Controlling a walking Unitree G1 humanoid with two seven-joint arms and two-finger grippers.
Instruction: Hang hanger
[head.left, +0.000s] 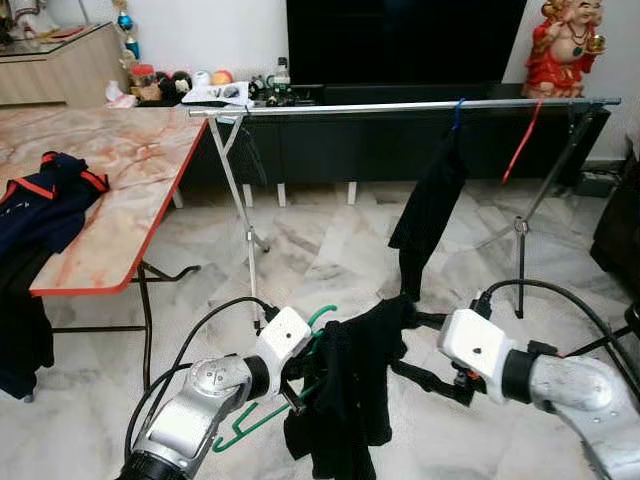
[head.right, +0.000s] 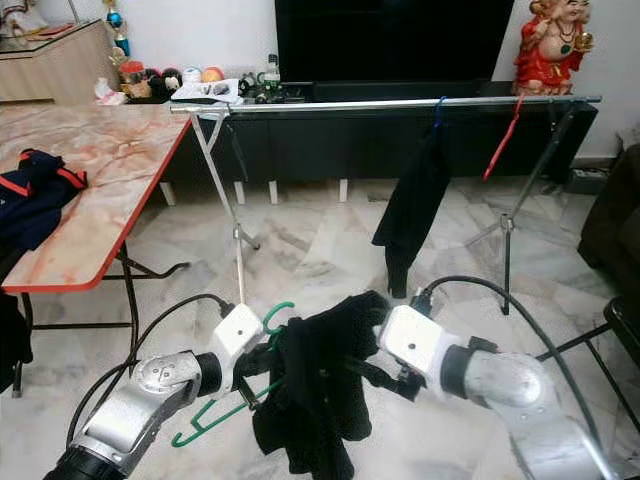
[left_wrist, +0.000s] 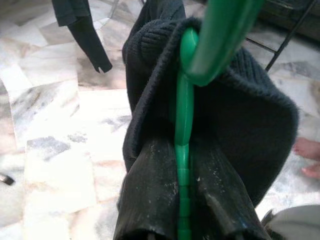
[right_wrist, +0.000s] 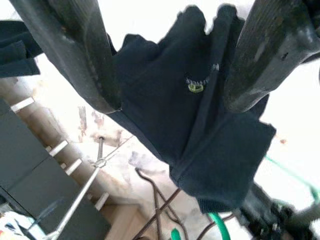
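Hanger (head.left: 262, 413), green and draped with a black garment (head.left: 345, 385), is clamped low in front by the left gripper (head.left: 296, 398), arm bent inward. The right gripper (head.left: 425, 350) is spread wide around the cloth. Beyond, the rail (head.left: 400, 106) carries another dark garment (head.left: 430, 205). Toes (left_wrist: 309, 157) are caught by the left wrist view.

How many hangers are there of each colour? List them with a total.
Green plastic hanger carrying black clothing: 1
Blue hanger on the metal rail: 1
Red hanger on the same rail: 1
Black hanger at the left end of the rail: 1
Total: 4
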